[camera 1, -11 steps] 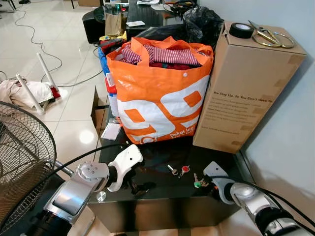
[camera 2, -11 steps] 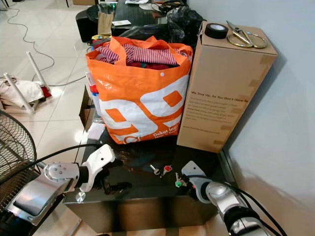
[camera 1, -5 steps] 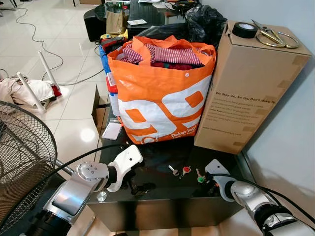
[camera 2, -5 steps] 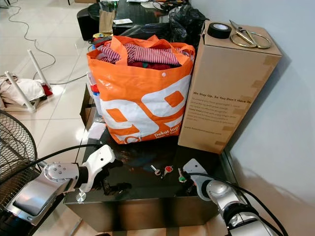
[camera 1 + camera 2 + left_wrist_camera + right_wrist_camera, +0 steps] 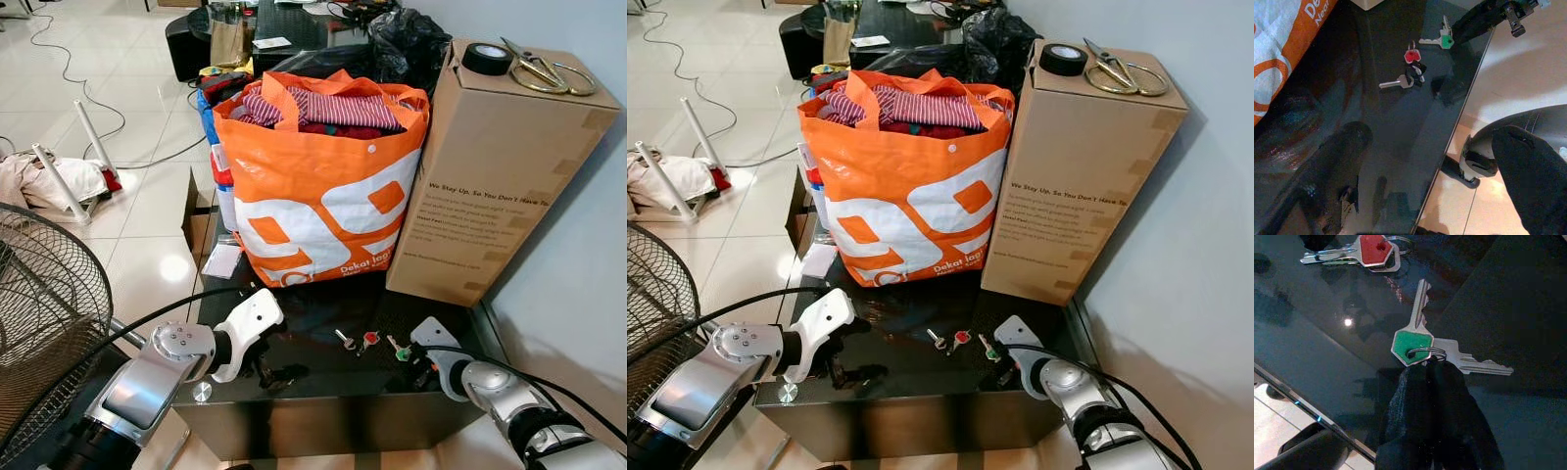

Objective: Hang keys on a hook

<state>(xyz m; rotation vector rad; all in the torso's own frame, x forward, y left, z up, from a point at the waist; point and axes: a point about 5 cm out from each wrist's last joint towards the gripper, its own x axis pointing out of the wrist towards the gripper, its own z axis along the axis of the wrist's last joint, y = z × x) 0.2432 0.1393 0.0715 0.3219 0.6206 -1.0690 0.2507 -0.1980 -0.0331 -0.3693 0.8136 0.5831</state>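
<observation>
Two sets of keys lying flat on the glossy black desk [image 5: 323, 377], near its front edge. Green-capped keys [image 5: 1411, 346] on the right, a small ring through the green head, a second plain silver key fanned out beside it. Red-capped keys [image 5: 364, 341] just to the left of them, apart, with another silver key pointing away. Right gripper [image 5: 1431, 363] low over the desk's front right corner, black jaws pressed together, tips at the ring of the green-capped keys; cannot tell whether the ring is actually pinched or merely touched. Keys resting on the glass, not lifted. Left gripper [image 5: 266, 364] near the front left part of the desk, well apart from both sets, white wrist housing angled toward the middle; whether its jaws are released or clenched, cannot tell. Behind the keys, an orange and white shopping bag [image 5: 318, 196] stuffed with striped and red clothing, standing on the desk. Beside it on the right, touching or nearly so, a tall cardboard box [image 5: 495, 166] with a roll of black tape [image 5: 484, 59] and gold-handled scissors [image 5: 537, 69] on top. Wire fan guard [image 5: 39, 313] at the left, over a pale tiled floor [image 5: 147, 215].
</observation>
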